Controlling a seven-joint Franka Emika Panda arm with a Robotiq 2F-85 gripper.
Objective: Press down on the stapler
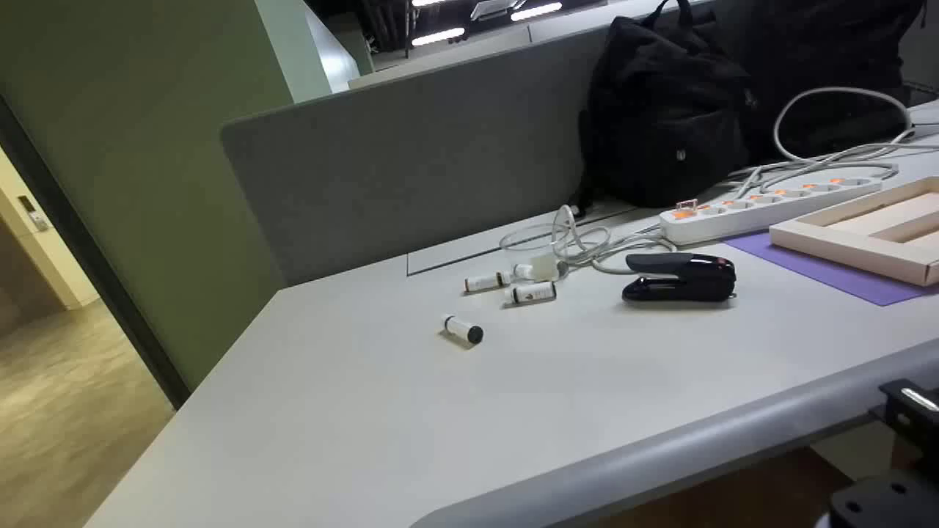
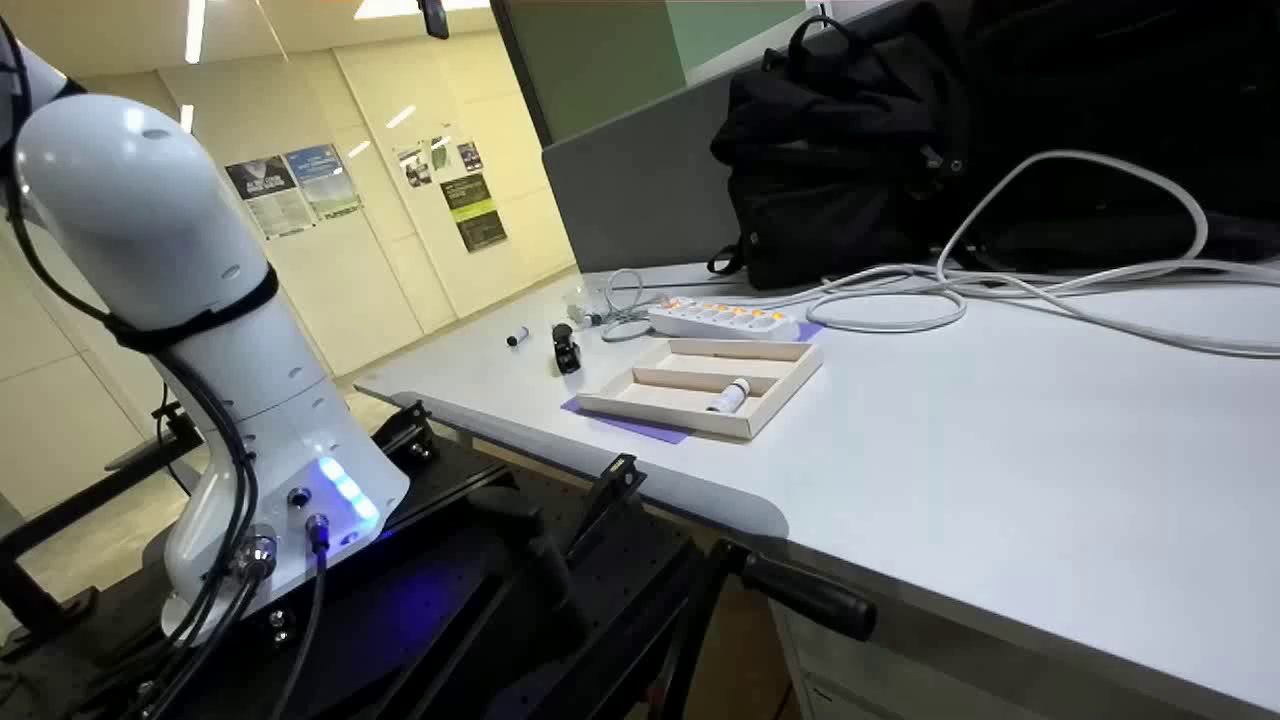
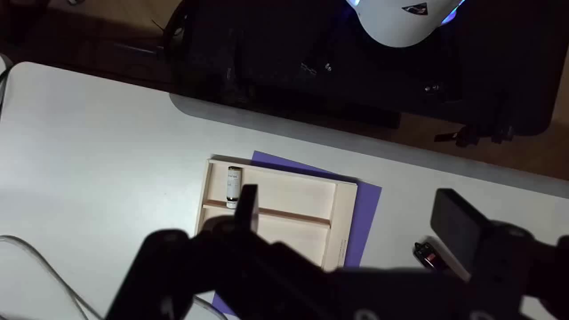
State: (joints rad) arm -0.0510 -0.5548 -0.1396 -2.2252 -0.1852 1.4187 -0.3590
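Note:
The black stapler (image 1: 681, 280) lies on the white desk, its handle raised at one end, in an exterior view. It also shows end-on in an exterior view (image 2: 566, 350). In the wrist view only its red-marked end (image 3: 429, 255) shows; the gripper body hides the rest. My gripper (image 3: 349, 211) is open, with wide-apart fingers and nothing between them. It hangs above the desk over the wooden tray, with the stapler near its right finger. The gripper is out of frame in both exterior views.
A wooden tray (image 2: 690, 418) holding a small bottle (image 2: 730, 395) lies on a purple sheet (image 2: 650, 431). Several small white bottles (image 1: 532, 293) and a clear cup (image 1: 524, 248) lie left of the stapler. A white power strip (image 1: 770, 209), cables and a black backpack (image 1: 664, 110) are behind.

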